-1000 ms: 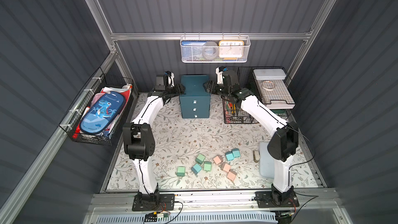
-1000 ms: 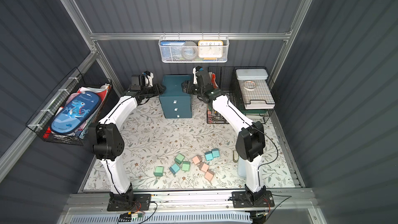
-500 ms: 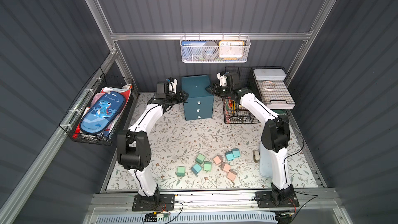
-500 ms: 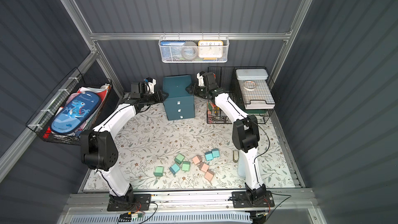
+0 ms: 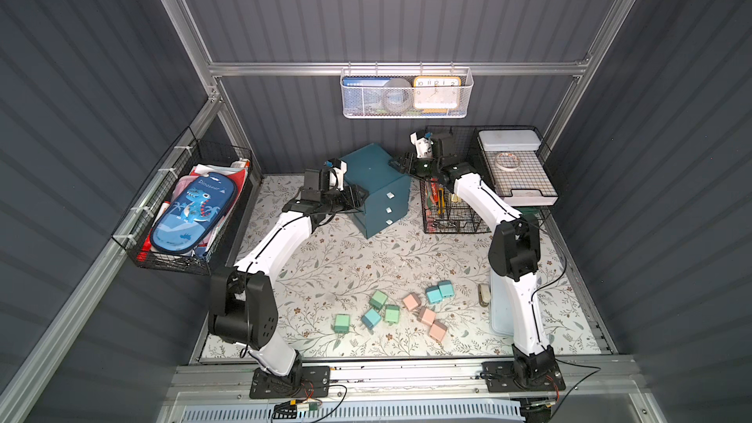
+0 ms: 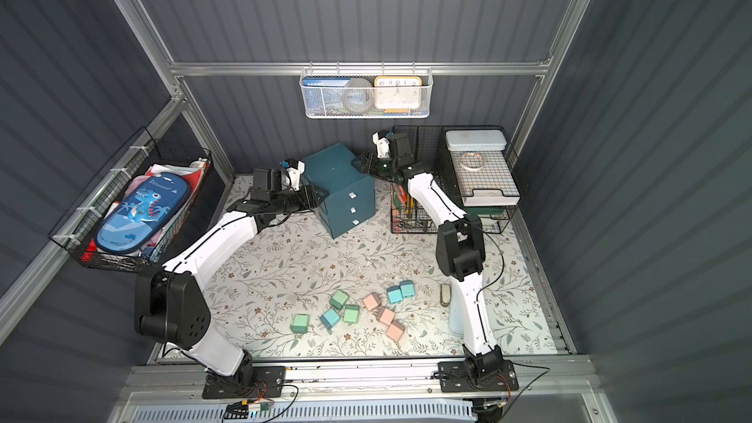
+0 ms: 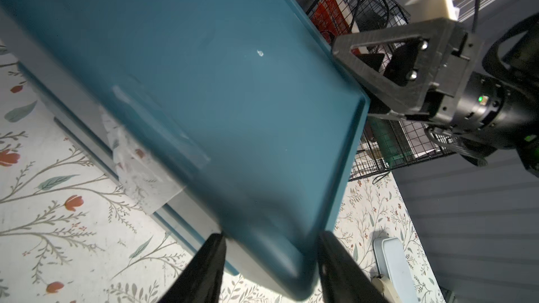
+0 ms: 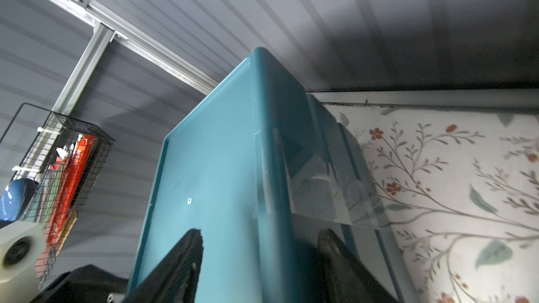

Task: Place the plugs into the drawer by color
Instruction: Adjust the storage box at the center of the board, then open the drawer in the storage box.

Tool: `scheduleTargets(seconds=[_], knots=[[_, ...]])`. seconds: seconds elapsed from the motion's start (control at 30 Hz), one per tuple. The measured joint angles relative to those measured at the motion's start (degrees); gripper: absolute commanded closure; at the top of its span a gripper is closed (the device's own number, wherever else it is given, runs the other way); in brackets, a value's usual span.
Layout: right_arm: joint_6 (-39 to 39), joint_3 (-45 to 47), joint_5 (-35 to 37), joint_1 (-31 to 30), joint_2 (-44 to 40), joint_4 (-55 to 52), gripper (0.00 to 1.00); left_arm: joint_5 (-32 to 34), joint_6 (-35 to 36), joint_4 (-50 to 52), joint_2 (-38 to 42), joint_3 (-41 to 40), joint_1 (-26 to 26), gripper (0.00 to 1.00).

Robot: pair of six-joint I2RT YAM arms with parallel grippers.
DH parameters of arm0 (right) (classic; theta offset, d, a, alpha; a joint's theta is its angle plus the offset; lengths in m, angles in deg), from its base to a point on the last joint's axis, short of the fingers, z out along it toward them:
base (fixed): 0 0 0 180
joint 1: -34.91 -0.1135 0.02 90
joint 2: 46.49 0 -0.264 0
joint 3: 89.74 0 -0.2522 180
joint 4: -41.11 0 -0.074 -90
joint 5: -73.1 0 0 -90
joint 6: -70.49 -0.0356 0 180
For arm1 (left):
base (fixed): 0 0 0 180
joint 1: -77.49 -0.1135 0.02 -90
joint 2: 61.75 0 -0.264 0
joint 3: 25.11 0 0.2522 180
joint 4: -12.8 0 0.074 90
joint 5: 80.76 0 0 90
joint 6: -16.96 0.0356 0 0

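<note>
Drawer [image 5: 376,185] sits skewed at the back of the mat [image 5: 325,262], my left gripper [image 5: 360,197] clamped on one corner, my right gripper [image 5: 398,163] astride the opposite corner, grip unclear; plugs [image 5: 392,313] lie loose up front; positioning step, I judge, and next I square it, release, pull a tab [image 5: 390,196].

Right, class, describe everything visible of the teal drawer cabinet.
The drawer cabinet is a dark teal plastic box: three stacked drawers, all shut, each with a white tab. It is skewed at the back of the floral mat beside a wire basket. The left gripper and right gripper each clamp a top corner.
</note>
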Motion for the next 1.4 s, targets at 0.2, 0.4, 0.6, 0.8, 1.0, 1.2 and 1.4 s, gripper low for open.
scheduleTargets(seconds=[0.2, 0.4, 0.6, 0.8, 1.0, 1.2, 1.4], knots=[[2.4, -2.1, 0.0, -1.5, 0.9, -2.5, 0.35, 1.7, -0.1, 3.4, 3.7, -1.0, -0.2, 0.33], [3.1, -0.4, 0.9, -0.9, -2.4, -5.6, 0.35, 2.3, -0.3, 2.0, 4.8, -0.7, -4.9, 0.28], [0.8, 14.0, 5.3, 0.2, -18.0, -1.1, 0.42, 3.9, -1.0, 0.2, 4.7, -0.6, -7.6, 0.27], [-9.2, 36.5, 10.6, -1.2, -33.5, 10.8, 0.47, 3.3, -1.3, -2.3, 1.9, -0.6, -7.2, 0.27], [-22.2, 55.1, 12.7, -5.1, -36.2, 22.4, 0.52, -0.6, -2.5, -3.5, -1.1, -0.7, -7.2, 0.28], [-30.3, 57.1, 11.2, -8.0, -31.7, 29.9, 0.54, -2.9, -3.7, -4.4, -2.2, -0.7, -7.2, 0.29], [-35.9, 56.3, 9.8, -8.1, -26.9, 36.7, 0.56, -3.3, -3.7, -4.4, -3.0, -0.7, -7.2, 0.29]])
